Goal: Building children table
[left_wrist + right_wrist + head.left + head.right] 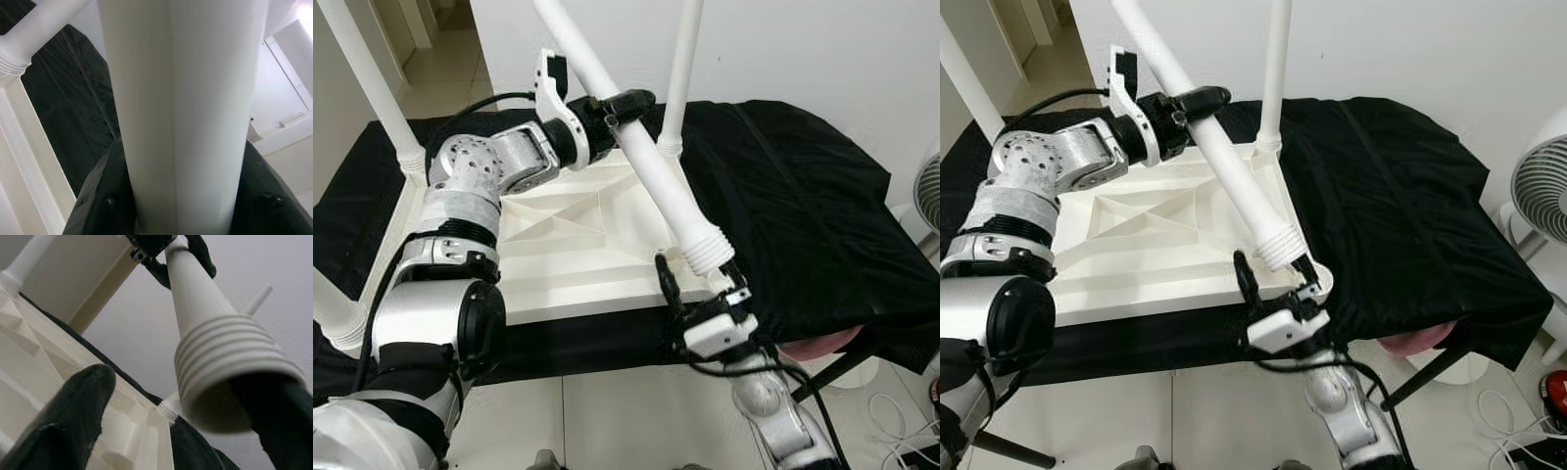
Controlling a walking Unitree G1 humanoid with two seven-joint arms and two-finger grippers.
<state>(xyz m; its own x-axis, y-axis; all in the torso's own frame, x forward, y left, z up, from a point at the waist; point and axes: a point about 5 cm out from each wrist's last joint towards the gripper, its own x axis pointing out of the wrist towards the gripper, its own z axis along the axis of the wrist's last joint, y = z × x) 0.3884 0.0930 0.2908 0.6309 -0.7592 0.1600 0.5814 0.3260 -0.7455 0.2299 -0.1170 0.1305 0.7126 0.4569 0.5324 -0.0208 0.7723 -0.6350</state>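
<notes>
— What is laid out, and on what?

— Black cloth (803, 196) is spread over a low surface against a white wall, and a white table top (578, 245) is laid upside down on it, ribbed underside up. Legs are already stood upright at its far right corner (680, 78) and far left corner (372, 83), and another leg (337, 313) is seen at the near left.

— Where is the loose leg (646, 157) held?

— It is slanted, upper end far and left, threaded end (1278, 247) near and right, just above the top's near right corner. The left gripper (617, 108) is clamped around its shaft, well up from the thread; in the left wrist view the shaft (181, 117) is seen squeezed between the two black fingers (102, 200).

— And the right gripper (1273, 274)?

— It is raised from below at the near right corner, fingers spread wide. The threaded end is at them: one finger (73, 416) is kept apart on the left, the other (283, 416) reaches inside the hollow threaded end. A white fan (1542, 196) is stood on the floor at the right.
</notes>
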